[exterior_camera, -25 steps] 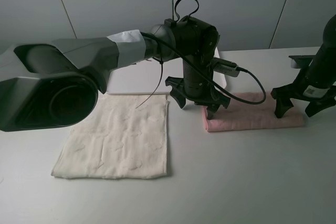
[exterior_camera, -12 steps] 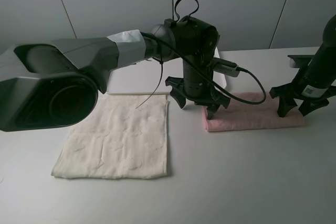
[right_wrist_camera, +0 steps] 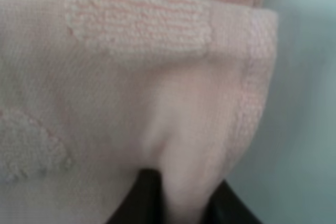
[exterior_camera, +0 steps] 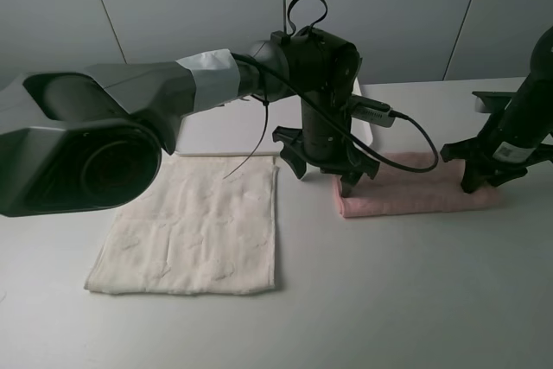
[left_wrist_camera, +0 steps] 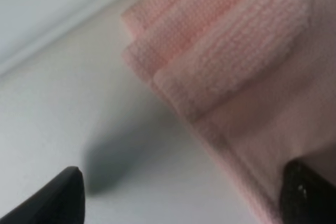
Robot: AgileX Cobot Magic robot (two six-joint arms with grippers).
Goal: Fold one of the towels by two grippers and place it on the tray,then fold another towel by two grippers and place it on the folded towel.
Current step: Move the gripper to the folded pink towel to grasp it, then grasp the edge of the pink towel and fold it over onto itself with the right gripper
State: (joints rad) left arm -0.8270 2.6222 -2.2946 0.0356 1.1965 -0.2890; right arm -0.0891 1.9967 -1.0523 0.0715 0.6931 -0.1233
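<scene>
The pale pink towel (exterior_camera: pixel 415 192) lies on the table as a narrow folded strip, right of centre. My left gripper (exterior_camera: pixel 324 170) stands open over its left end, one finger on the table and the other on the towel (left_wrist_camera: pixel 236 61). The right gripper (exterior_camera: pixel 486 181) is at the strip's right end, shut on a pinched ridge of pink terry (right_wrist_camera: pixel 178 150). The cream-white towel (exterior_camera: pixel 194 226) lies flat at the left front. Behind the left arm sits the white tray (exterior_camera: pixel 216 131), partly hidden.
The left arm's large grey link (exterior_camera: pixel 95 140) fills the left of the high view and overhangs the cream towel's far corner. A black cable (exterior_camera: pixel 415 140) loops from the left wrist over the pink towel. Grey wall panels stand behind the table.
The right gripper's fingers have drawn together on the pink towel's right end, bunching the cloth. The left gripper and both towels have stayed where they were.
</scene>
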